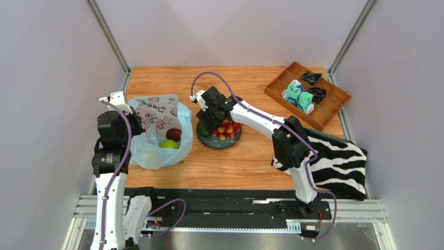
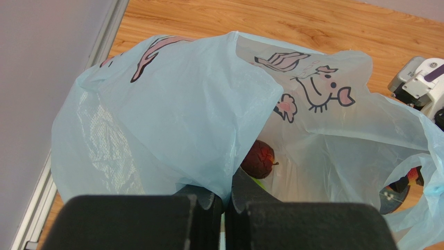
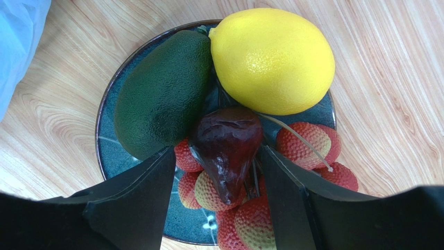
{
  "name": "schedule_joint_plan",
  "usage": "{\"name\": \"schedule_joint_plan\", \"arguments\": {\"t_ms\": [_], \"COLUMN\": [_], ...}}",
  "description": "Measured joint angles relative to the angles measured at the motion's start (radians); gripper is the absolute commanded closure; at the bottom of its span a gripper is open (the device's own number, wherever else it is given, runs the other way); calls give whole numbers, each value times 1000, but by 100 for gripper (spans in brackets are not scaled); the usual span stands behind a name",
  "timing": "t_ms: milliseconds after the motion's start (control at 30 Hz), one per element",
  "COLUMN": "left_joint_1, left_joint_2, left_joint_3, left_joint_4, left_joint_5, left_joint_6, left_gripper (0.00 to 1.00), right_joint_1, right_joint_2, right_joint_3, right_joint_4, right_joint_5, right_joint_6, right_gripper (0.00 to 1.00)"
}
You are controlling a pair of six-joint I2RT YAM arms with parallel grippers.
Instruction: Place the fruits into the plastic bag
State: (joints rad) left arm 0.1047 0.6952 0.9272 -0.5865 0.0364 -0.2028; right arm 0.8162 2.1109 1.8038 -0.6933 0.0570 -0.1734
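Note:
The pale blue plastic bag (image 1: 156,151) lies at the left, and my left gripper (image 2: 226,205) is shut on a fold of its rim (image 2: 182,104). Inside the bag are a dark red fruit (image 2: 258,159) and a green apple (image 1: 169,144). My right gripper (image 3: 216,151) hangs open over the dark plate (image 3: 112,161), its fingers on either side of a dark purple fruit (image 3: 226,140) without gripping it. On the plate also lie a yellow lemon (image 3: 271,60), a dark green fruit (image 3: 164,94) and several small red ones (image 3: 307,143).
A wooden compartment tray (image 1: 307,94) holding rolled socks stands at the back right. A zebra-striped cloth (image 1: 333,161) lies at the right under the right arm. The plate (image 1: 224,143) sits close beside the bag's right edge.

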Motion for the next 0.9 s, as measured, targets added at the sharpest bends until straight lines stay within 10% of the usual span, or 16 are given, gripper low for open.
{"name": "schedule_joint_plan", "arguments": {"t_ms": [900], "left_joint_1": [0], "left_joint_2": [0], "left_joint_3": [0], "left_joint_4": [0], "left_joint_5": [0], "left_joint_6": [0], "left_gripper": [100], "right_joint_1": [-8], "right_joint_2": [18], "right_joint_3": [2], "right_joint_4": [-5], "right_joint_5": [-6], "right_joint_6": [9], "right_gripper": [60]}}
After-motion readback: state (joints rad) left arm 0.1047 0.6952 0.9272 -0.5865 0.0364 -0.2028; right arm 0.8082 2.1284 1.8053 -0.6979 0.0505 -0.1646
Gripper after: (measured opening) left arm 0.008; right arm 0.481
